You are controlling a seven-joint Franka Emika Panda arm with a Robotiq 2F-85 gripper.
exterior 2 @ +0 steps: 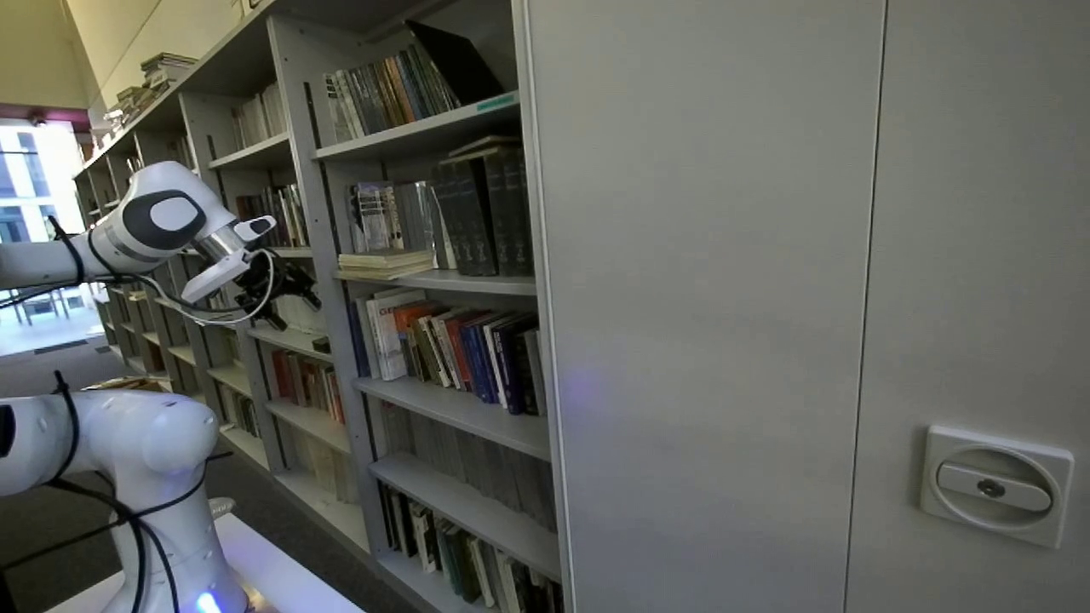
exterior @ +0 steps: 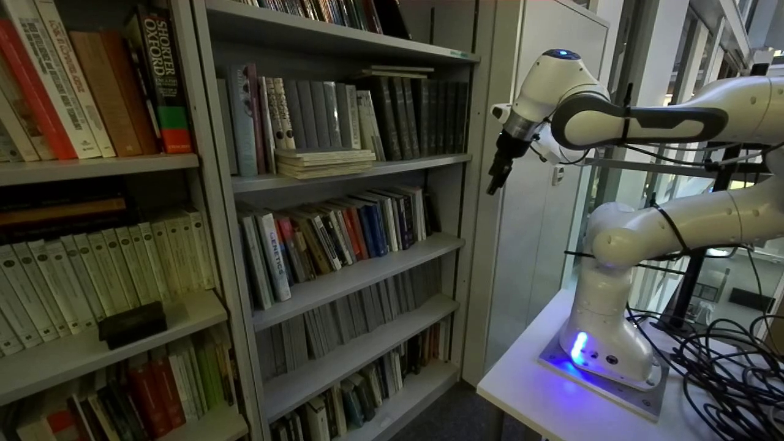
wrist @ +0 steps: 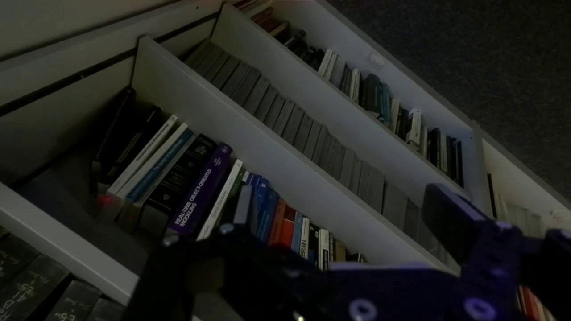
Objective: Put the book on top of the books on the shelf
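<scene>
A row of upright books (exterior: 315,113) with grey, white and dark spines stands on a grey metal shelf (exterior: 422,163). The row (exterior 2: 413,209) and the shelf (exterior 2: 490,283) show in both exterior views. A stack of thin pale books (exterior: 324,164) lies flat at the shelf's front edge, also in an exterior view (exterior 2: 385,265). A few thin books (exterior: 398,71) lie flat on the dark volumes. I cannot tell which single book is meant. My gripper (exterior: 493,181) is in the air before the bookcase, pointing down, fingers wide apart and empty in the wrist view (wrist: 341,200).
A lower shelf holds leaning coloured books (exterior: 361,223), also in the wrist view (wrist: 196,196). A lighter bookcase (exterior: 98,160) with red and cream books adjoins. A grey cabinet door (exterior: 539,214) stands beside the bookcase. The arm's base is on a white table (exterior: 520,380) with loose cables (exterior: 729,367).
</scene>
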